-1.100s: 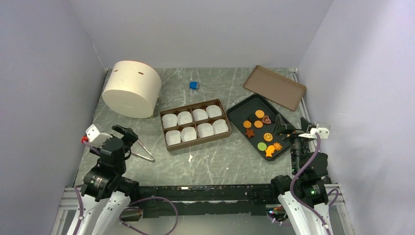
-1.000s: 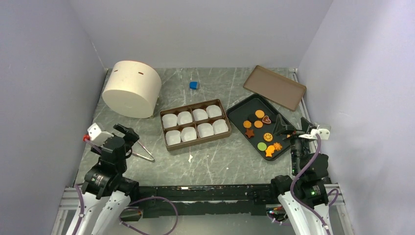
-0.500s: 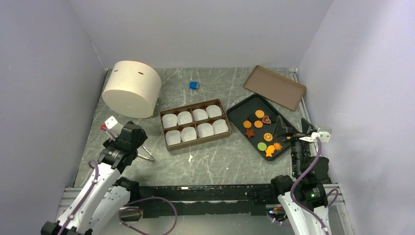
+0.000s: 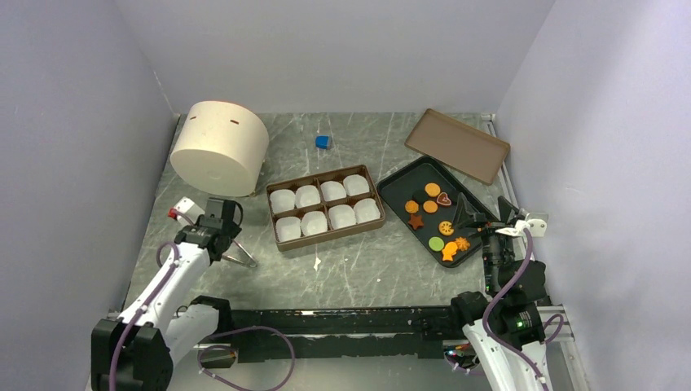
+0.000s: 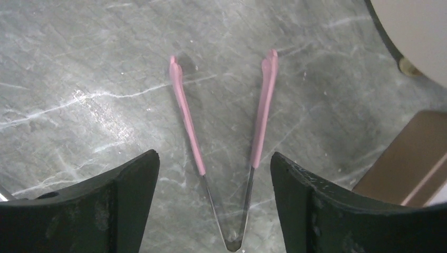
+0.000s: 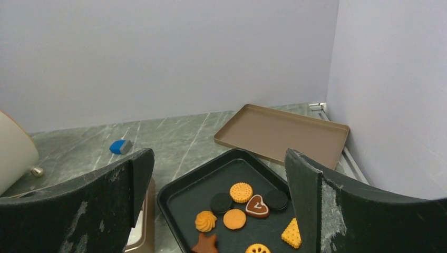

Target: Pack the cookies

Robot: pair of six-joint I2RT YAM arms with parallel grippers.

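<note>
Several cookies [image 4: 430,207] lie on a black tray [image 4: 399,181] at the right: orange and black rounds, a brown heart [image 6: 257,206], a star, a green round and a fish. My right gripper [image 4: 485,214] hovers open and empty at the tray's near right edge, and its wrist view shows it [image 6: 219,179] over the cookies. My left gripper [image 4: 226,235] is open and empty, low over metal tongs [image 5: 226,158] with pink tips that lie on the table between its fingers [image 5: 126,190]. A brown box [image 4: 326,208] holds several white paper cups.
A large cream cylinder [image 4: 220,147] stands at the back left. A small blue cube [image 4: 323,142] lies at the back middle. A brown lid [image 4: 457,145] lies behind the tray. Purple walls close in the left, back and right sides.
My left arm has stretched forward and lowered its gripper over the tongs. The right arm has barely moved. The cookies and the box have not moved.
</note>
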